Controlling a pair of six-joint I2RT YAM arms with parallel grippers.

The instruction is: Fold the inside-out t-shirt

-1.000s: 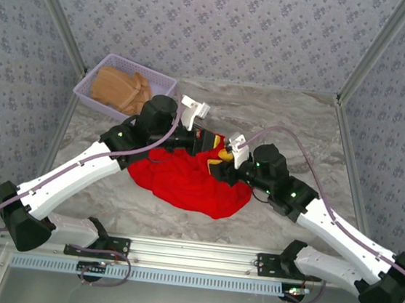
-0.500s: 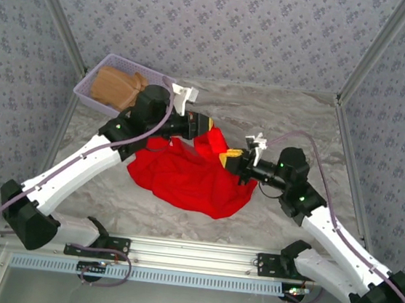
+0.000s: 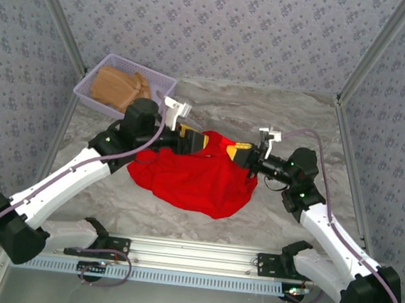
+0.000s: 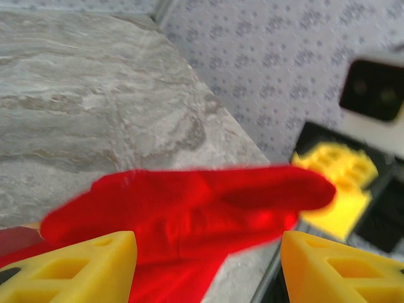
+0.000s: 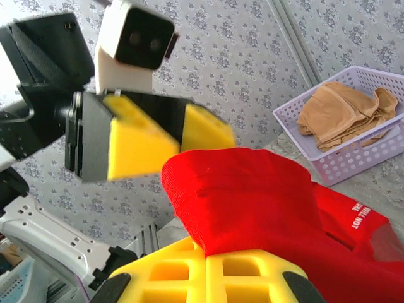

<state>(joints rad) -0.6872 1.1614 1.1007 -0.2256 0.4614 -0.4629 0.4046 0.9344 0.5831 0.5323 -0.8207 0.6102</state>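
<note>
Found the right pincer [image 3: 234, 152] clamped together on a raised fold of the inside-out t-shirt [image 3: 199, 180], the rest heaped on the table [image 3: 294, 118] below both pincers. Found the left pincer [image 3: 202, 141] apart, facing the right one, apparently straddling that same fold, though blurred there.

Bright even light; soft blur on t-shirt [image 4: 189, 205]

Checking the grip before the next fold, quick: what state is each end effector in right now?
Left end effector: open, jaws wide apart, gripping nothing.
Right end effector: closed on a fold of the red t-shirt.
</note>
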